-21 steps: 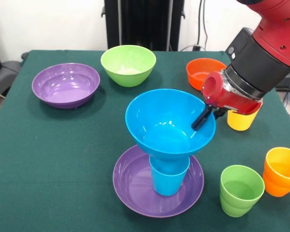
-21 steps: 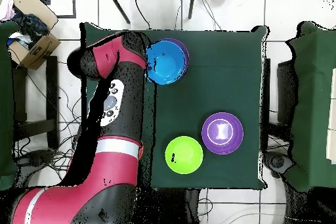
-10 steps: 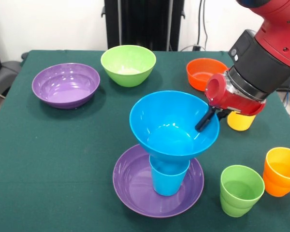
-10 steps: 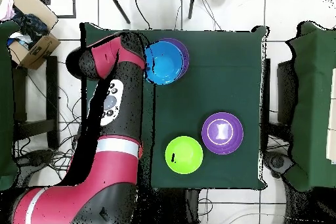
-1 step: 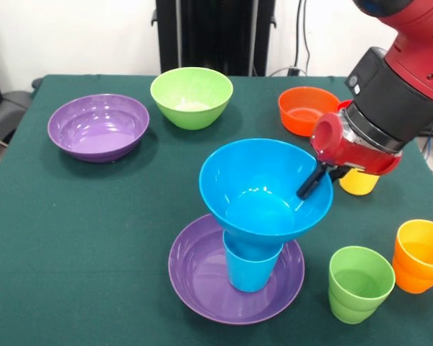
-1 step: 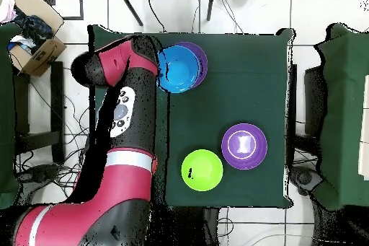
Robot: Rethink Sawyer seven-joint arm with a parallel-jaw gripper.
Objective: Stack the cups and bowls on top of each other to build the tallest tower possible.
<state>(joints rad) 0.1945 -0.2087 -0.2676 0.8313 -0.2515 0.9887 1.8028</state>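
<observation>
Robot lab: green-clothed table, tiled floor, loose cables, cardboard box.

No readable text, labels, brands, numbers or signs in either view

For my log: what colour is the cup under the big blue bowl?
Blue cup, seen best in the front view.

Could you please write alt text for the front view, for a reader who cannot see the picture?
A red and black robot arm's hand grips the rim of a deep blue bowl above a blue cup inside a purple bowl on a green table. Around them lie another purple bowl, a light green bowl, an orange bowl, and green, orange and yellow cups.
</observation>
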